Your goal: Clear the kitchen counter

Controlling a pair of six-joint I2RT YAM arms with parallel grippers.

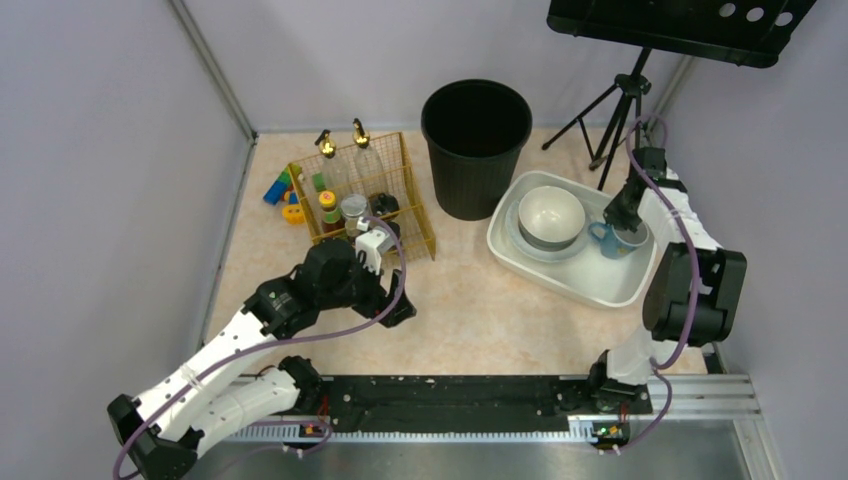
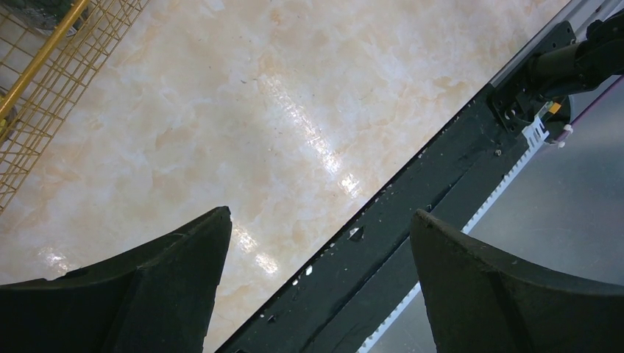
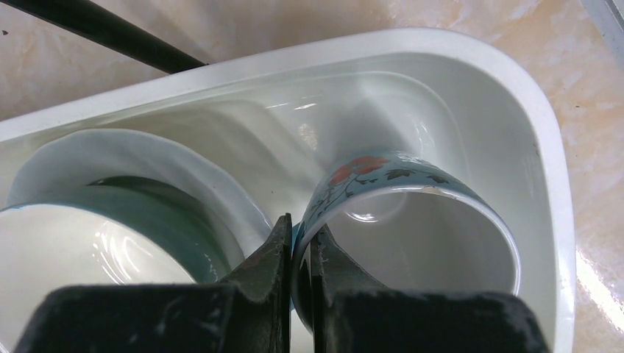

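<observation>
A black round ribbed plastic bin (image 1: 470, 190) stands between a yellow wire basket (image 1: 412, 205) holding gold-topped clear bottles (image 1: 345, 158) and a white rectangular plastic tub (image 1: 560, 285). In the tub, a white ceramic bowl (image 1: 550, 213) sits on a pale plate (image 1: 520, 243), with a blue flowered ceramic mug (image 1: 612, 238) just beside it. Coloured toy blocks (image 1: 280, 190) lie left of the basket.

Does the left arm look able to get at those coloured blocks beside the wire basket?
Probably: the left gripper is open and empty, and the blocks lie uncovered, though the wire basket stands between.
</observation>
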